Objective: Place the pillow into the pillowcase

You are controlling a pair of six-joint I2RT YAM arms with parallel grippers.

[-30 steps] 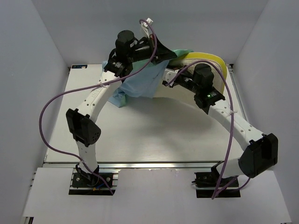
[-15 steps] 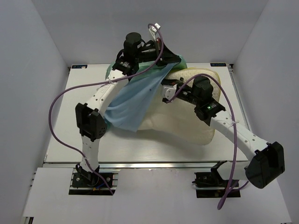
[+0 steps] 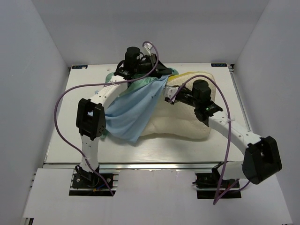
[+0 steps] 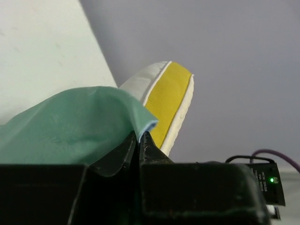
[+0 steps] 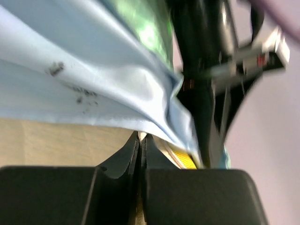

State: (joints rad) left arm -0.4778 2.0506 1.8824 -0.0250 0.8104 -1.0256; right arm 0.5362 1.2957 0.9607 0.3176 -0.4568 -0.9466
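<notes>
The cream pillow point(image 3: 183, 123) is held up over the table right of centre, its yellow edge point(image 3: 185, 75) at the back. The pillowcase point(image 3: 132, 108) drapes light blue over the pillow's left part, with mint green at the back left. My left gripper point(image 3: 163, 75) is shut on the pillowcase's edge above the pillow's back corner; the left wrist view shows green cloth point(image 4: 70, 129) pinched and the yellow edge point(image 4: 171, 101) behind. My right gripper point(image 3: 169, 93) is shut on the pillow's edge point(image 5: 61, 140) just under the blue cloth point(image 5: 93, 84).
The white table point(image 3: 75, 126) is boxed in by grey walls on three sides. The left arm's purple cable point(image 3: 58, 110) loops out to the left. The right arm's cable point(image 3: 229, 140) hangs at the right front.
The pillow has come lower but is still held up at the back. The pillowcase has been pulled out wide over its left part. Both grippers have come lower and closer together.
</notes>
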